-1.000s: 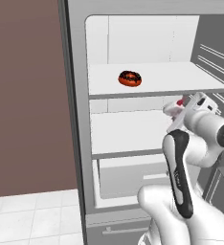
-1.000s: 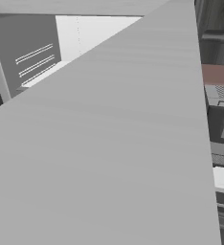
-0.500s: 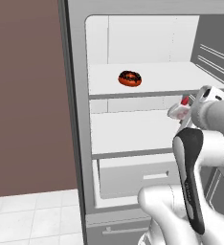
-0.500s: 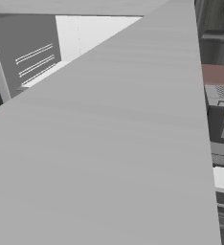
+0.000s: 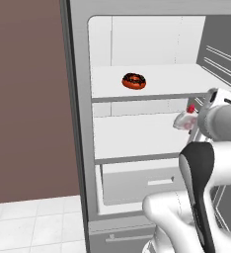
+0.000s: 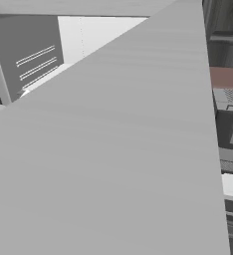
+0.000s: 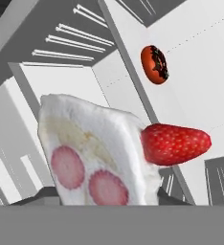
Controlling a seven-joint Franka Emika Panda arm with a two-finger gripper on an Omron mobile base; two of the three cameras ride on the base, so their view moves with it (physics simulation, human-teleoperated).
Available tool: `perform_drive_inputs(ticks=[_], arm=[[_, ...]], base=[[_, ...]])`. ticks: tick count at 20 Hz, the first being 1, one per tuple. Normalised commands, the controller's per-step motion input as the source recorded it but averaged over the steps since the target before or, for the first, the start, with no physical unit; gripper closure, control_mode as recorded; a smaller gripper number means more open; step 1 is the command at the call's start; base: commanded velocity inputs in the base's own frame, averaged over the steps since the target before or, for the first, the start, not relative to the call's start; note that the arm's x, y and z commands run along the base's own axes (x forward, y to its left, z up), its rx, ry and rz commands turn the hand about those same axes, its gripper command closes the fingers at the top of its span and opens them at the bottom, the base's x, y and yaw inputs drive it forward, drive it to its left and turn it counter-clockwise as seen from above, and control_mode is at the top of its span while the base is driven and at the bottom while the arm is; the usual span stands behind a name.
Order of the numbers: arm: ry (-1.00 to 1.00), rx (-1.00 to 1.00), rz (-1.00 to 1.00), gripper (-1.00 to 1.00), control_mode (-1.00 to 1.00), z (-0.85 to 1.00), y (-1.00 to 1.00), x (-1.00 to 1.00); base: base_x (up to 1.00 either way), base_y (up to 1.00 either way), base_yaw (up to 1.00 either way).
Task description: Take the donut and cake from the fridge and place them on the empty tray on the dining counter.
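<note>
Cake (image 7: 92, 153) in pincer (image 5: 186, 120), strawberry end toward donut (image 7: 154, 64) shelf.

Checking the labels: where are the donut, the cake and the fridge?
donut (image 5: 134, 81), left base view, on its dark icing.
cake (image 7: 90, 162), hand view, on its white cut face.
fridge (image 5: 152, 79), left base view, on the bare upper shelf.

The fridge (image 5: 83, 148) stands open, silver-grey outside, white shelves and a bottom drawer inside. The donut (image 5: 134, 81) lies flat on the upper shelf, toward its front left: a small ring with dark chocolate icing and reddish-orange sides. The cake (image 5: 185, 120), a small white wedge with a red strawberry on top, sits in the air at the fridge's right side, just below the upper shelf's level. In the hand view, the cake (image 7: 95, 153) shows cream and strawberry slices in its cut face, the donut (image 7: 154, 64) well beyond it.
</note>
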Motion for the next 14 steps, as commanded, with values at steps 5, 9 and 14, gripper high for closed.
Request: perform_drive_inputs(ticks=[5, 9, 14], arm=[[0.00, 0.00, 0.00, 1.00, -1.00, 0.00, 0.00, -0.59], [-0.02, 0.00, 0.00, 1.00, -1.00, 0.00, 0.03, -0.63], [-0.03, 0.00, 0.00, 1.00, 1.00, 0.03, 0.14, -0.41]], base=[[0.00, 0.00, 0.00], [0.00, 0.00, 0.00], [-0.18, 0.02, 0.00]])
